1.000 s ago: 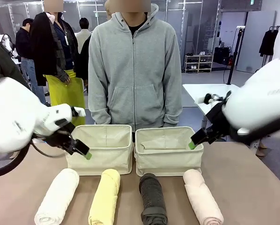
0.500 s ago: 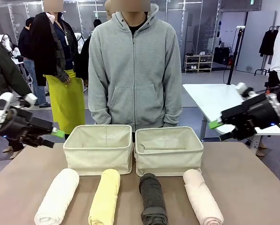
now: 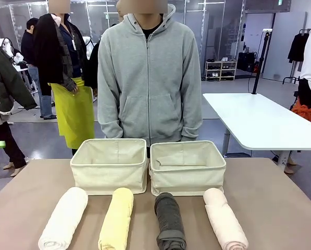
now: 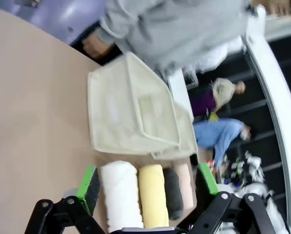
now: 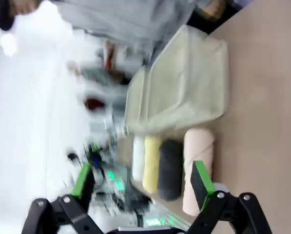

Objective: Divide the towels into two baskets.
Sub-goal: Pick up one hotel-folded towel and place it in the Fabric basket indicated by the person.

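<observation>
Four rolled towels (image 3: 116, 219) are lying side by side before the two cream baskets (image 3: 109, 179), long axes pointing at them, the white towel (image 3: 64, 219) sitting nearest the wide-open left gripper (image 4: 147, 179), the pink towel (image 3: 225, 219) nearest the equally spread right gripper (image 5: 142, 178).

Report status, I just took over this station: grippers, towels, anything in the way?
Left gripper open, empty; right gripper open, empty. Four towels in a row before two baskets, none inside. Person stands behind baskets.
</observation>
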Robot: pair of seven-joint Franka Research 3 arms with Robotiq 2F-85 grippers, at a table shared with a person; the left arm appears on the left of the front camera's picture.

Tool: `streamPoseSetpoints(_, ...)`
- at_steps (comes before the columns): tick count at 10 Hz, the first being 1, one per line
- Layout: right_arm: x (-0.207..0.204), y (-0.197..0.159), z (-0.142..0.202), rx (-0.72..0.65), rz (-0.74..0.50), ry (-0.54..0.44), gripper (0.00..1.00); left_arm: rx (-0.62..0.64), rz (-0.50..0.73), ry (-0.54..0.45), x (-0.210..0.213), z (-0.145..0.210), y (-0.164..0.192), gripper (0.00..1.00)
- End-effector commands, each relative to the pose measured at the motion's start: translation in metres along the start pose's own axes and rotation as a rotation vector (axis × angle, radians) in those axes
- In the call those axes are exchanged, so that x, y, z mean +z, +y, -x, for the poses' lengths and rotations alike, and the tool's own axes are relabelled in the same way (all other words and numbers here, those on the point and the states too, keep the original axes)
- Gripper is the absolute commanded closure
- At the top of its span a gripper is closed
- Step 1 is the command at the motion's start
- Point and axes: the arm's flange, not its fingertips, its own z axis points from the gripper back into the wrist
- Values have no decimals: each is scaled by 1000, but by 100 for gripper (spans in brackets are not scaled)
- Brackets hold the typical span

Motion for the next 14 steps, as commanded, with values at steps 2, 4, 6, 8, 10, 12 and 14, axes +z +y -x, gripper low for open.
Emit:
streamPoseSetpoints(2, 76, -15, -5, -44, -5, -241, 0, -6, -46, -135, 63, 36, 21, 0)
streamPoseSetpoints(4, 74, -5, -5, 7, 16, -199, 0, -29, -58, -114, 67, 32, 18, 0)
streamPoseSetpoints(6, 95, -22, -2, -69, 22, -235, 0, 27, -57, -146, 80, 8, 37, 0)
streamPoseSetpoints(8, 95, -22, -2, -69, 22, -235, 0, 27, -57, -146, 80, 8, 37, 0)
streamPoseSetpoints(10, 95, -22, -2, -69, 22, -235, 0, 27, -57, -146, 80, 8, 37, 0)
streamPoseSetpoints(12, 95, -22, -2, -69, 22, -235, 0, 27, -57, -146, 80, 8, 37, 0)
streamPoseSetpoints(14, 95, -22, -2, -69, 22, -235, 0, 27, -57, -146, 80, 8, 37, 0)
